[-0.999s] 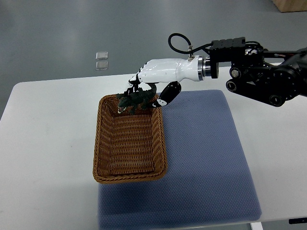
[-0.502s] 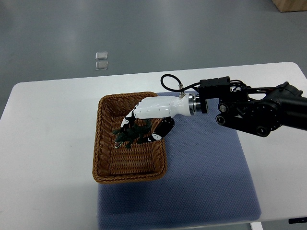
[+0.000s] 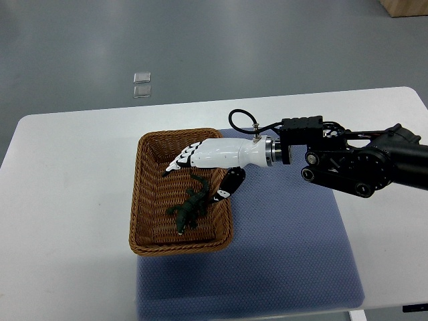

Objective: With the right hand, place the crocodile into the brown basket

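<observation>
A dark green toy crocodile (image 3: 190, 208) lies on the floor of the brown wicker basket (image 3: 143, 200), toward its near right part. My right hand (image 3: 197, 170), white with black joints, hovers just above and behind it inside the basket. Its fingers are spread and hold nothing; the thumb (image 3: 226, 187) hangs over the basket's right rim. The black right arm (image 3: 354, 164) reaches in from the right edge. The left arm does not show.
The basket stands on a white table (image 3: 60, 200), overlapping the left edge of a blue-grey mat (image 3: 287, 241). Two small clear squares (image 3: 142, 84) lie on the grey floor beyond the table.
The right hand brought the crocodile down into the basket and let it go. The crocodile now lies free on the basket floor, and the hand hovers near it with fingers spread.
</observation>
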Motion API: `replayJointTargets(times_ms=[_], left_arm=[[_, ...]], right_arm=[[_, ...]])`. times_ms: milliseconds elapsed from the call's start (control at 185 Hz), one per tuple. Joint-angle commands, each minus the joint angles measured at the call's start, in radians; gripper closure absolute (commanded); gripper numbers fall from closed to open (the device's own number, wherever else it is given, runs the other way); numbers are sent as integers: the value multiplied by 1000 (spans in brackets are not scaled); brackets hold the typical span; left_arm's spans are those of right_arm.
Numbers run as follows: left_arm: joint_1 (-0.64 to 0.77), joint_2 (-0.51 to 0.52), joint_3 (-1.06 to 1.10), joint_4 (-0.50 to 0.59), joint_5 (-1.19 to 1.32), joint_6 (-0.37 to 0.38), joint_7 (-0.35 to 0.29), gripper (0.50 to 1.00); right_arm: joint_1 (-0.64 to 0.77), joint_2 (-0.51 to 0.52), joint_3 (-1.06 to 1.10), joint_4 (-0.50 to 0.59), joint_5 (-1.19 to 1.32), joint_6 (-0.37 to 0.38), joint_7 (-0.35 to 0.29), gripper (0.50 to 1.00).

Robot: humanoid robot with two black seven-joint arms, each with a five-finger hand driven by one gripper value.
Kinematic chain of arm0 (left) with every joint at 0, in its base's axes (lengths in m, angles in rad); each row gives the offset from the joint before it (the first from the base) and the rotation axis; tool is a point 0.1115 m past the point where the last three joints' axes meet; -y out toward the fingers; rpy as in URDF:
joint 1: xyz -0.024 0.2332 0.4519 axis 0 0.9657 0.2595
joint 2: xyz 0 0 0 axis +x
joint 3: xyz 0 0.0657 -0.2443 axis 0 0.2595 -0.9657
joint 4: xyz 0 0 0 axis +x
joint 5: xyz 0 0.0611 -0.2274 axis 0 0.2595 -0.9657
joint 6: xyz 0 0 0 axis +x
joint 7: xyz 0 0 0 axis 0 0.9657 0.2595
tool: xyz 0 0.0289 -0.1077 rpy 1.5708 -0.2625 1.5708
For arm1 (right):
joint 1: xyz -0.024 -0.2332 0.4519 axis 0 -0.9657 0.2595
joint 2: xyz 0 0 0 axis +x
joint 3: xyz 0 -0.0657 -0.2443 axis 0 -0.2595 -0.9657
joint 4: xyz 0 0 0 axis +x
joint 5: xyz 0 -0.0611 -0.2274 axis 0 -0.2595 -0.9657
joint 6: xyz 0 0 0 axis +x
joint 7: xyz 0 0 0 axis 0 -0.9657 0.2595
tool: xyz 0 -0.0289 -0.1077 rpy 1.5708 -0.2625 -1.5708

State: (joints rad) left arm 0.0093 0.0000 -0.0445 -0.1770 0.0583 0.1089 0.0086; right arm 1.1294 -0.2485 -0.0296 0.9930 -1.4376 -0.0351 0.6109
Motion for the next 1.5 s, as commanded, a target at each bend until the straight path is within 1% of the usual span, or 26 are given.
replayJointTargets(times_ms=[0, 167, 297, 378, 486, 583, 670, 789, 967, 1151, 1394, 1496], left_arm=[[0, 0, -2, -1, 0, 0, -1, 500], [0, 0, -2, 1, 0, 0, -1, 500], [0, 0, 0, 1, 0, 0, 1, 500], [0, 0, -1, 1, 0, 0, -1, 500], [0, 0, 0, 1, 0, 0, -1, 500], [0, 0, 0, 1, 0, 0, -1, 500], [0, 0, 2, 1, 0, 0, -1, 500], [0, 0, 2, 1, 0, 0, 1, 500], [0, 0, -2, -1, 0, 0, -1, 500], [0, 0, -2, -1, 0, 0, -1, 500], [0, 0, -2, -1, 0, 0, 1, 500], [0, 0, -2, -1, 0, 0, 1, 500]], right_arm=[[3, -2, 7, -4, 0, -3, 0, 589], [4, -6, 31, -40, 17, -6, 0, 589], [-28, -15, 163, -100, 32, 9, 0, 587], [-65, -20, 247, -131, 82, 23, 0, 587], [-73, -26, 310, -172, 158, 50, -2, 585], [-96, -48, 347, -218, 286, 72, -28, 587], [-112, -69, 355, -255, 450, 84, -60, 585], [-148, -74, 353, -309, 689, 84, -105, 585], [-206, -72, 356, -372, 931, 77, -160, 587], [-238, -75, 355, -379, 1174, 75, -203, 587], [-261, -98, 355, -379, 1391, 83, -272, 587], [-272, -106, 355, -378, 1439, 84, -280, 585]])
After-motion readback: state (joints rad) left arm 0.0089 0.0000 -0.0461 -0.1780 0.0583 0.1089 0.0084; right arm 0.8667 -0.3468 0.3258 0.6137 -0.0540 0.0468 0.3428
